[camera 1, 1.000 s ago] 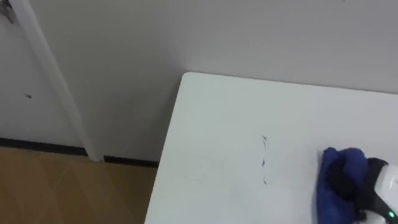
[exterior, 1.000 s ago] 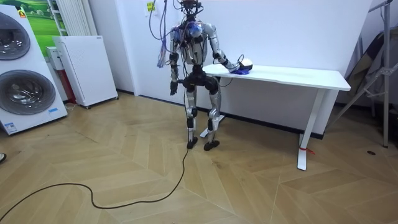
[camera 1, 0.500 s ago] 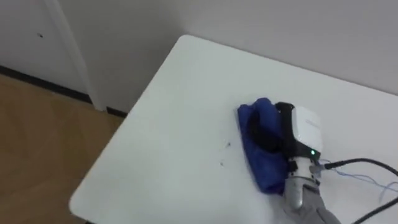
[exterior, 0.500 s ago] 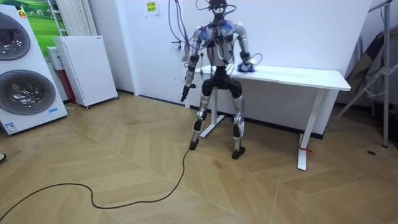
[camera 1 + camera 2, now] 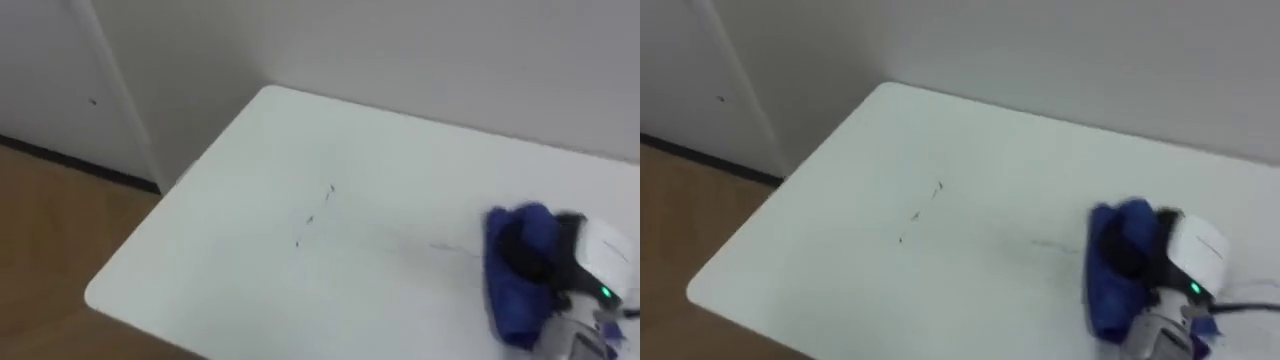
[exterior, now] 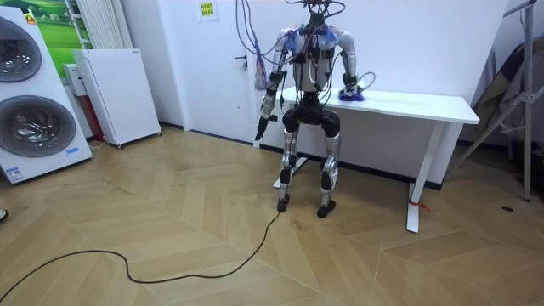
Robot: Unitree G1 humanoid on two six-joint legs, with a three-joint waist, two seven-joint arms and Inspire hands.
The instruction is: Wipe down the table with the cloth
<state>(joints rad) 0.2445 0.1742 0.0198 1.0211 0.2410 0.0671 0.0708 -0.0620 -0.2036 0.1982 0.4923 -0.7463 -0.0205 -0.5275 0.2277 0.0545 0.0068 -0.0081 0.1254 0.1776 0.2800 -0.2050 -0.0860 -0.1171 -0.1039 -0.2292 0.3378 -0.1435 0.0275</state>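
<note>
Right hand [image 5: 595, 262] sits at the lower right edge of the left eye view, cut off by the frame, so just its white back plate with a green light is clear. The front of the hand is buried in the blue cloth [image 5: 510, 300], so I can't tell whether it's spread flat or clutching. The cloth is bunched up, lies on the worktop [image 5: 250, 260] and touches the hand on its left side, partly wrapped over it. The whole area is blurred and the cloth's folds are hard to read.

Further left, mid-frame, there are a few thin dark marks [image 5: 310, 217] on the white surface, well apart from the cloth. They're too faint to say what they are. A fainter streak lies between them and the cloth.

The worktop's far left corner is in the upper middle, close against the pale wall [image 5: 400, 50]. Wooden floor [image 5: 40, 230] is at the left, with a dark baseboard [image 5: 60, 160] above it.

In the room view the robot stands upright at the worktop's left end, facing the wall, right arm reaching onto the top with the cloth under it. Left hand [image 6: 258, 132] hangs at hip height left of the body, too small to read its state. At far left are washing machines [image 6: 30, 110] and a white cabinet [image 6: 115, 93].
</note>
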